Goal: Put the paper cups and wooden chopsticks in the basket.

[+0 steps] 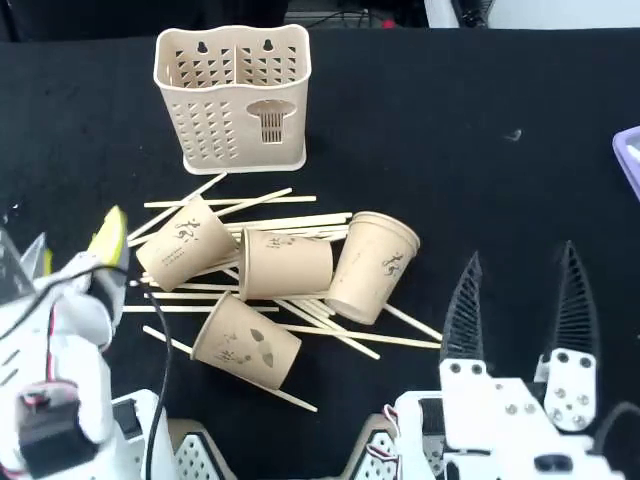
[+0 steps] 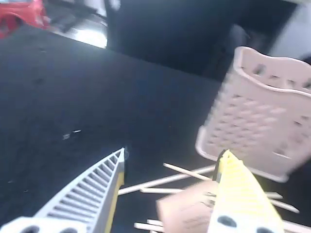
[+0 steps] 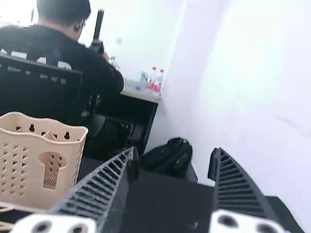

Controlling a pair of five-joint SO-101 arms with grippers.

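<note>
A beige perforated basket point(image 1: 230, 95) stands upright at the back of the black table point(image 1: 450, 130). In front of it several paper cups lie on their sides, among them one point(image 1: 185, 243) nearest my left gripper and one point(image 1: 372, 265) on the right. Thin wooden chopsticks point(image 1: 250, 203) lie scattered under and around them. My left gripper point(image 1: 70, 245) is open, just left of the pile, with a yellow finger point(image 1: 110, 232). Its wrist view has the gripper point(image 2: 172, 158), a cup point(image 2: 187, 208) and the basket point(image 2: 262, 126). My right gripper point(image 1: 520, 275) is open, right of the cups, holding nothing.
A purple object point(image 1: 628, 155) pokes in at the table's right edge. Black tabletop stretches bare between the basket and my right gripper point(image 3: 173, 154). The right wrist view looks past the basket point(image 3: 39, 160) to a white wall and a dark bag point(image 3: 170, 158).
</note>
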